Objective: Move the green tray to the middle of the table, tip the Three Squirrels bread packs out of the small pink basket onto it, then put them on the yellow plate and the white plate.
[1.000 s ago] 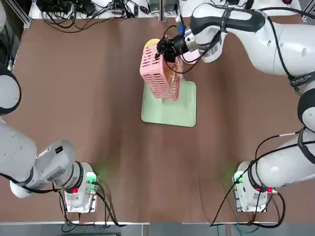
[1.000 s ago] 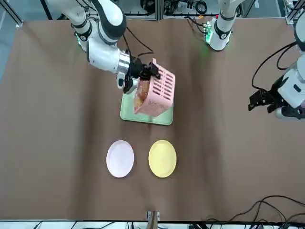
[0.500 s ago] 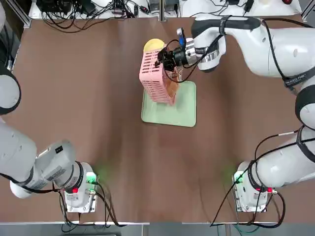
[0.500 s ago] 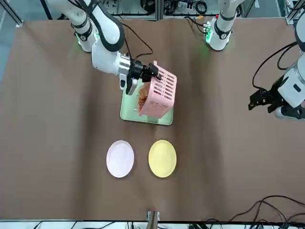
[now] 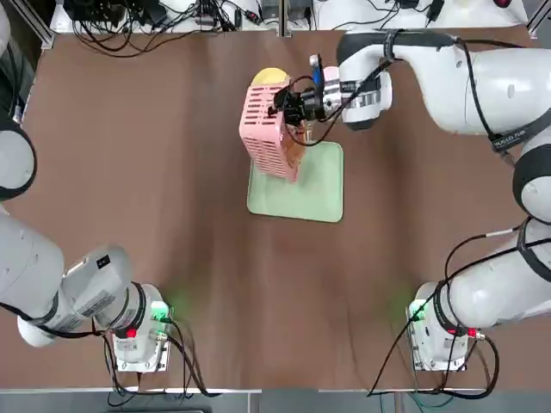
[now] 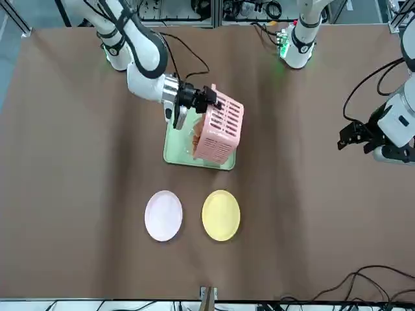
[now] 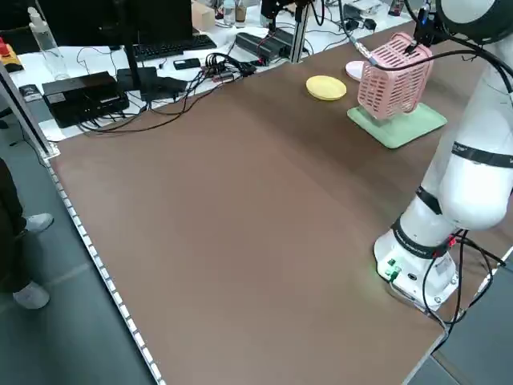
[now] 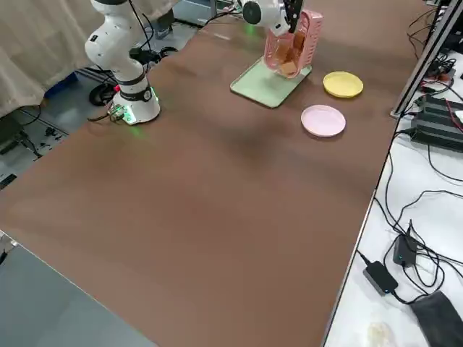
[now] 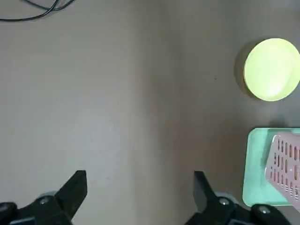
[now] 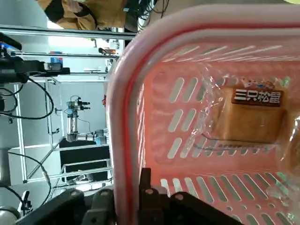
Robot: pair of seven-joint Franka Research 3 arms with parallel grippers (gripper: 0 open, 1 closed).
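Since a second ago, the small pink basket (image 5: 269, 129) tilts steeper above the green tray (image 5: 314, 185) at upper centre. Right tool (image 5: 284, 105) pinches its rim; bread packs (image 10: 255, 119) remain inside. Both plates are empty. Left tool (image 9: 140, 197) idles, spread.

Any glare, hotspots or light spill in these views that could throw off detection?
Right wrist view: glare streaks on the pack wrap, and a bright backlit room past the basket rim. Left wrist view: yellow plate washed out at its centre. Top view: green LED glow spills on the table by both arm bases.
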